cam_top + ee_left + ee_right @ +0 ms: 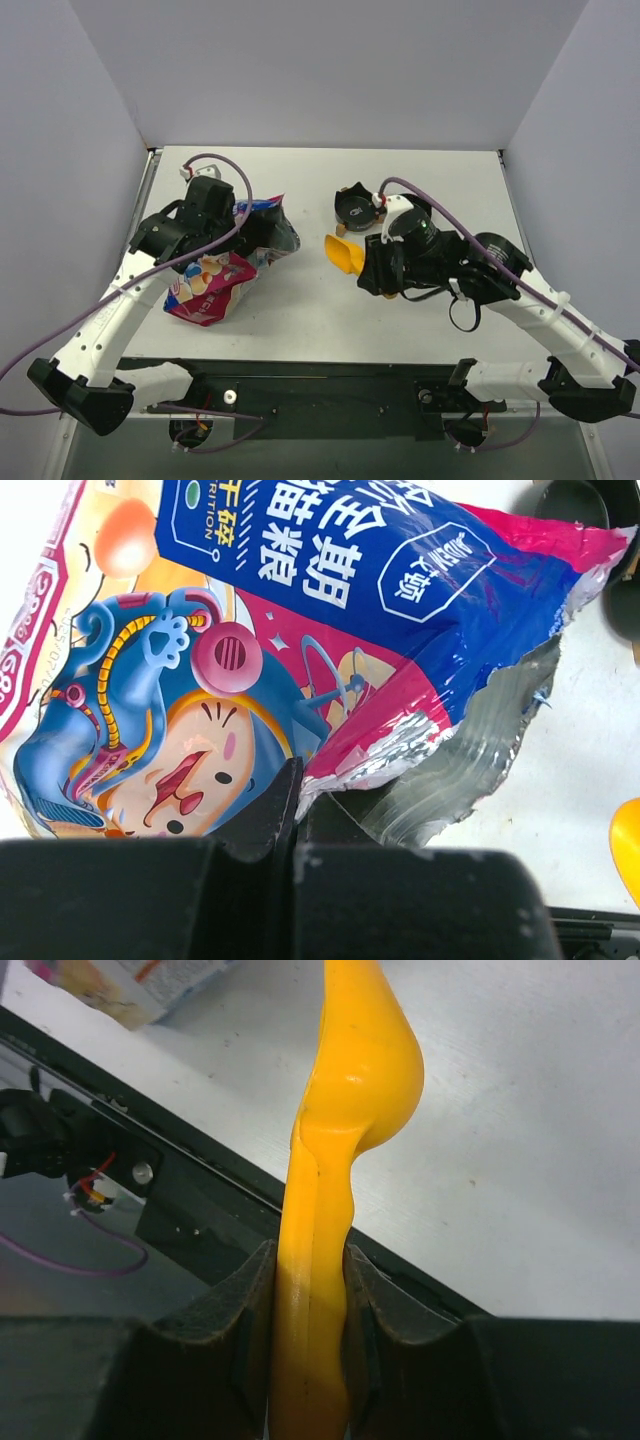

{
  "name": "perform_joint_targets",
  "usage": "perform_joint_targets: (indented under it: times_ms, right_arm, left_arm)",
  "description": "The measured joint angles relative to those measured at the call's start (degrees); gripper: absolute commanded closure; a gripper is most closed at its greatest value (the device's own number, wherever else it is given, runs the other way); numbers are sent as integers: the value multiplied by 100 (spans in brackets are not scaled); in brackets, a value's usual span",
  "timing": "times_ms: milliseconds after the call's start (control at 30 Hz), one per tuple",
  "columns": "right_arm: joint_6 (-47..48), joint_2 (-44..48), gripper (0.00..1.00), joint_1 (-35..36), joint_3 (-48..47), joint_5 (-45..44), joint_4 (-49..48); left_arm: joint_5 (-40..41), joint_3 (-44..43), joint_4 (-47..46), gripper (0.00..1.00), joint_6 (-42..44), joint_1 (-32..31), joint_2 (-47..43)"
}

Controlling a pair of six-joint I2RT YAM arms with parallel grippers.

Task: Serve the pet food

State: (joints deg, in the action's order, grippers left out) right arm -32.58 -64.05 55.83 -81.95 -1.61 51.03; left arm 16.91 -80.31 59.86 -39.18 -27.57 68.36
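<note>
**Scoop lined up, bag mouth pinched: the dip comes next**

The bag of pet food (215, 280) lies on its side in the left half of the table (330, 320). Its printed front faces up and its torn, foil-lined mouth is turned toward the middle. The left gripper (295, 815) is closed tight on the edge of that mouth, with the film pinched between its fingers. No pellets show in any view; presumably they are inside the bag.

The right gripper (310, 1300) is clamped on the handle of the yellow scoop (345, 255), one jaw pressed to each side. The cup of the scoop points left at the bag. It hangs near the middle of the table, apart from the bag, with bare surface between them, and no food can be seen in it. A black bowl (355, 208) sits just beyond the scoop, toward the far edge; nothing can be made out inside it.

By the look of it, the step in hand is the approach to the bag, with no scooping begun yet. The next move would have the right arm carry the cup left and into the mouth, low enough to pass under the upper lip. The opening looks narrow and crumpled, so the aim needs care — and the left grip has to hold firm while the cup pushes in. After that comes a level lift and a short carry back to the bowl
</note>
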Motion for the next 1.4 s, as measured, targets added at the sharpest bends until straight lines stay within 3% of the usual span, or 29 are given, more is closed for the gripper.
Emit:
perform_joint_targets:
  times_ms: [267,533,1067,1233,1400]
  right_arm:
    - [184,-1421,100,-79,-1545,977,83]
    - [199,-2291,100,-501,-1655,1755,-136]
    - [-708,-3554,100,-846,-2433,2122,-592]
    - [-656,-4170,100,-815,-2444,2181,-645]
    - [-439,-4229,100,-887,-2369,2140,-621]
  left_arm:
    - [192,-33,-4,100,-205,-551,160]
    - [343,-247,179,100,-210,-726,334]
    - [409,-269,216,100,-157,-909,369]
    - [295,-267,205,100,-155,-909,369]
    - [140,-201,151,100,-199,-938,376]
